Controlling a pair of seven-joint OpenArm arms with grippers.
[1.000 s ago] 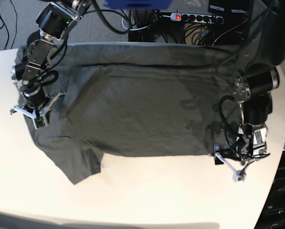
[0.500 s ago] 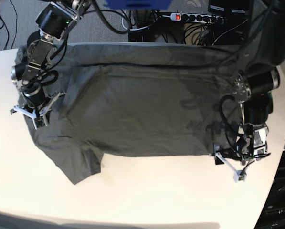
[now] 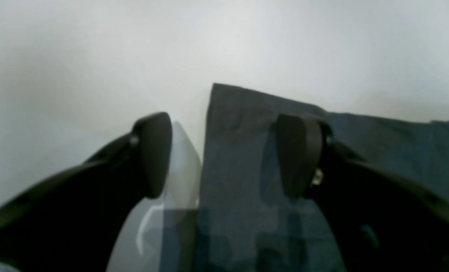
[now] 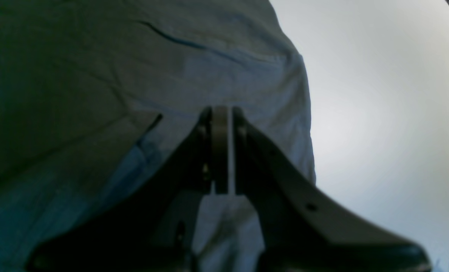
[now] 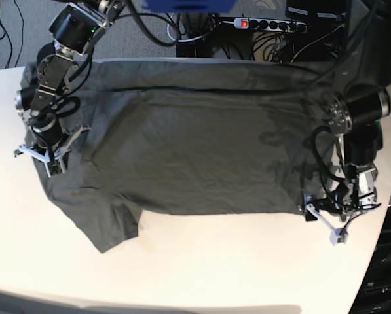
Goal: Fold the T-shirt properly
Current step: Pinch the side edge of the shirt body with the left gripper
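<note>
The dark grey T-shirt [image 5: 188,150] lies spread flat across the white table [image 5: 215,268], one sleeve [image 5: 113,226] pointing to the front left. My left gripper [image 5: 324,224] stands open at the shirt's front right corner. In the left wrist view the left gripper [image 3: 224,155] straddles that corner of the T-shirt [image 3: 239,113], one finger over bare table [image 3: 96,56], the other over fabric. My right gripper [image 5: 41,159] rests at the shirt's left edge. In the right wrist view the right gripper [image 4: 222,151] is shut over the T-shirt [image 4: 133,75]; whether it pinches fabric does not show.
A power strip [image 5: 274,25] and tangled cables sit behind the table's far edge. The table's right edge [image 5: 386,216] runs close to the left gripper. Bare tabletop [image 4: 379,113] lies beside the right gripper.
The left gripper has shifted a little to the right in the base view, along with the arm above it. The right arm has stayed put.
</note>
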